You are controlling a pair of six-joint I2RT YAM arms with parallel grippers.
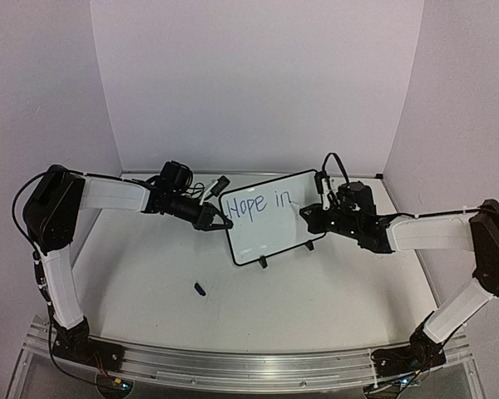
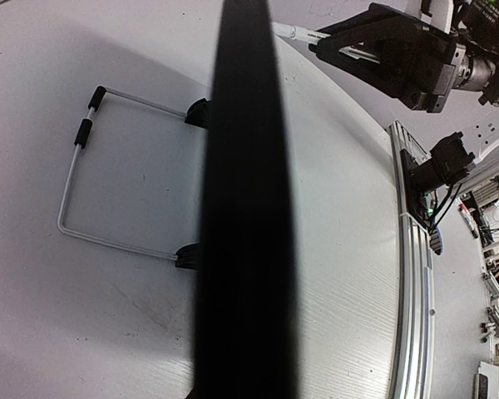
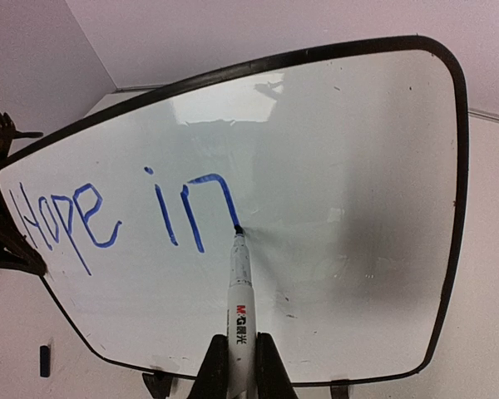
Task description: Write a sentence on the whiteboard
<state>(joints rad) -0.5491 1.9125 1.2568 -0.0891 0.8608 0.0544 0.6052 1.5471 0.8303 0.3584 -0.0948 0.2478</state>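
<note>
A small whiteboard (image 1: 270, 220) with a thin black rounded frame stands on a white table (image 1: 150, 274), towards the far middle of the surface, leaning back on two little black feet (image 1: 264, 263). On its upper left part the sentence (image 3: 108, 216), handwritten in blue, reads "Hope in"; the rest of the board's face is blank white. A white marker (image 3: 239, 299) with a blue tip touches the board just at the bottom of the last stroke of the "n". The right gripper (image 3: 239, 353) comes in from the board's right side and its two fingers are pressed together around the marker's barrel, with the board directly in front of it and the pen bridging the gap between them. The left gripper (image 1: 220, 223) sits at the board's left edge, beside the "H", its fingers pinching the frame there; from the left wrist camera the board appears edge-on as a broad dark band running up the middle of the view. Behind the board a thin wire stand (image 2: 75, 191) lies on the table, joined to the feet. A small dark cap (image 1: 200, 289) lies on the table in front of the board, well apart from both grippers. A metal rail (image 1: 233, 366) runs along the near edge, where both arms are bolted
</note>
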